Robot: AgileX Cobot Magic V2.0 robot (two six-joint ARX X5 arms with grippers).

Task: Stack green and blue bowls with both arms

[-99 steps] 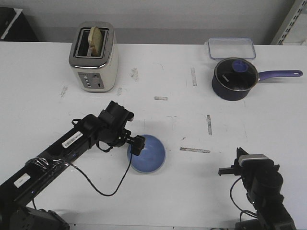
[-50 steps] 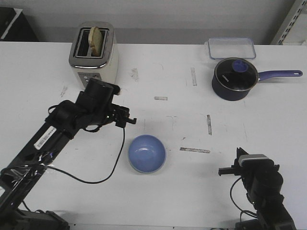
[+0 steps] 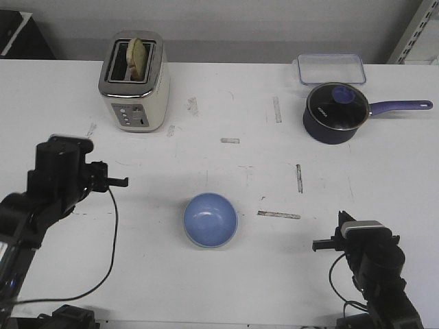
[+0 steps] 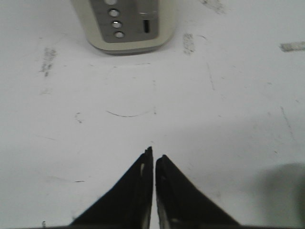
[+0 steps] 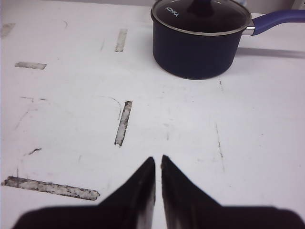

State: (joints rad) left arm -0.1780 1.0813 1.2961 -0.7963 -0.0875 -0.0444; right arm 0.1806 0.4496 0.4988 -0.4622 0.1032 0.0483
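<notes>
The light blue bowl stands upright in the green bowl on the white table, near the front and in the middle. The green bowl's side shows at the lower right edge of the left wrist view. My left gripper is well to the left of the bowl, raised over the table in front of the toaster; in the left wrist view its jaws are shut and empty. My right gripper is at the front right, far from the bowl; in the right wrist view it is shut and empty.
A cream toaster with bread in its slot stands at the back left and shows in the left wrist view. A navy pot with a glass lid and a clear plastic box stand at the back right. Tape strips mark the table.
My left gripper was at the blue bowl's left rim, then drew back up and to the far left, away from it. The bowl stays put. The right arm has not moved.
</notes>
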